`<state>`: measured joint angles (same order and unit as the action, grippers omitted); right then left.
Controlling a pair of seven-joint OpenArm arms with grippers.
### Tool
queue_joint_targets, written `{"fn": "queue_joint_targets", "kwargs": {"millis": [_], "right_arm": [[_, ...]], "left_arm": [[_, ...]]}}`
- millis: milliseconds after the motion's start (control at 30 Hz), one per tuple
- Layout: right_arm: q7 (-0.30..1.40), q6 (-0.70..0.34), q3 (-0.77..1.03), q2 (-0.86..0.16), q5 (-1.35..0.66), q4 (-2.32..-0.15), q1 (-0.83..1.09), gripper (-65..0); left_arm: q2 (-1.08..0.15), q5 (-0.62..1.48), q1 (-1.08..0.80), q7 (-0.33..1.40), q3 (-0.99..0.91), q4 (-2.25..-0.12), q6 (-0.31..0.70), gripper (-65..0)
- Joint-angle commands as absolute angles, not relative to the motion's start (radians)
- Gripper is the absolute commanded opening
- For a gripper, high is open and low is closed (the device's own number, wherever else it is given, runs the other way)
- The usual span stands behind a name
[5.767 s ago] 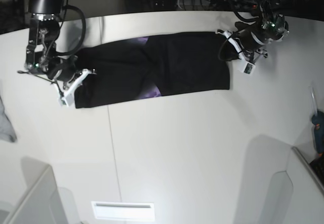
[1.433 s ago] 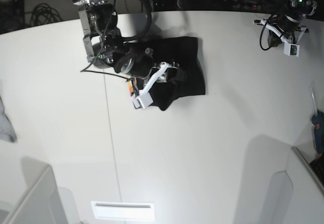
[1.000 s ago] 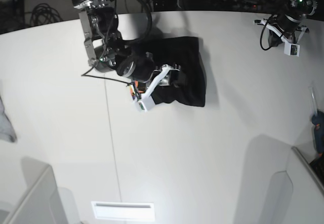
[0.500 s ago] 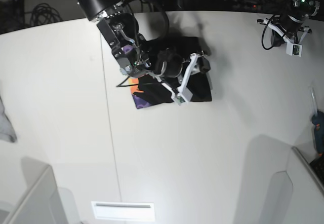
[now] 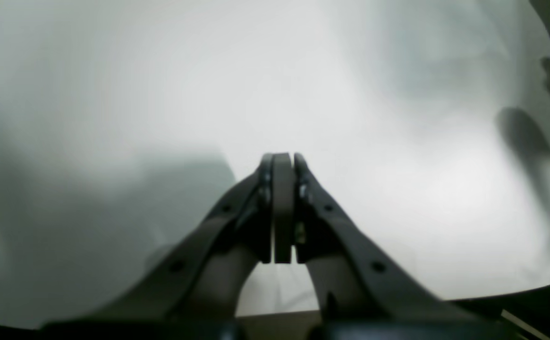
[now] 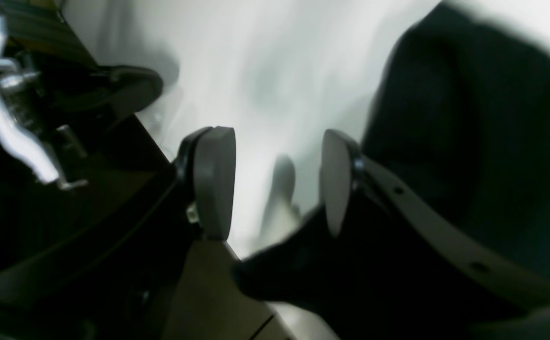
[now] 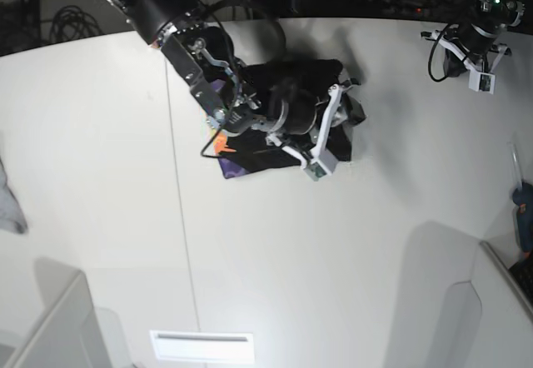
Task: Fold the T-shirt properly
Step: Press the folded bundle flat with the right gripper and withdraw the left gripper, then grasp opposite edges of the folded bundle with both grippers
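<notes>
— Over the bare white counter [image 5: 114, 94], in the left wrist view, what's that left claw [image 5: 282, 163] doing?

— Nothing much. Its tips are pressed flat together with nothing between them, and only pale surface lies under it.

— And the right wrist view?

— The right claw [image 6: 277, 186] stands apart, a clear gap between its pads, nothing pinched. The T-shirt [image 6: 468, 156] is a dark mass just beside its far pad, lying on the counter.

— From the base view, then?

— The T-shirt [image 7: 250, 158] sits near the counter's far middle as a compact bundle, a strip of purple and orange print showing at its near-left edge. The right claw [image 7: 337, 126] hangs over its right side; the left claw [image 7: 476, 64] is well apart at the far corner.

— So how to finish well?

— I'd say lift straight clear so no cloth drags along, then flatten the lumpy right edge and tuck that printed strip under.
</notes>
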<state>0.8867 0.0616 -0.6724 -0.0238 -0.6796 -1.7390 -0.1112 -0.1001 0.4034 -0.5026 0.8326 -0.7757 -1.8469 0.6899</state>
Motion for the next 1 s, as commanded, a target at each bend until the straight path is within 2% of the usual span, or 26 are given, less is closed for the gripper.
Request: {"fn": "queue_joint_targets", "kwargs": {"millis": [0,100,200,367,600,667,733,967], "right_arm": [[0.858,0.068,-0.641,-0.036,-0.693,-1.781,-0.105,-45.8],[0.855,0.096,-0.575,-0.073,-0.697,-1.836,-0.047,-65.0],[0.848,0.096,-0.535,-0.108,-0.693,-1.865,0.027,-65.0],[0.825,0.091,-0.455,-0.134,-0.691,-1.868,0.102,-65.0],[0.803,0.091,-0.441,-0.148,-0.697,-1.876,0.119,-65.0],[0.803,0.091,-0.440,-0.150,-0.697,-1.876,0.119,-65.0],[0.803,0.091,-0.440,-0.150,-0.697,-1.876,0.119,-65.0],[0.802,0.091,-0.438,-0.151,-0.694,-1.876,0.119,-65.0]], "left_arm": [[-0.110,0.455,-0.510,0.817,-0.780,-1.868,0.698,-65.0],[-0.117,0.588,-0.526,0.819,-0.780,-1.867,0.698,-65.0],[-0.127,0.679,-0.527,0.860,-0.780,-1.874,0.698,-65.0],[-0.140,0.699,-0.455,0.990,-0.788,-1.873,0.698,-65.0],[-0.136,0.705,-0.447,1.003,-0.776,-1.873,0.698,-28.0],[-0.136,0.705,-0.447,1.003,-0.748,-1.873,0.698,-20.9],[-0.136,0.705,-0.447,1.003,-0.723,-1.873,0.698,-17.4],[-0.113,0.705,-0.421,1.004,-0.654,-1.868,0.698,-17.8]]}}
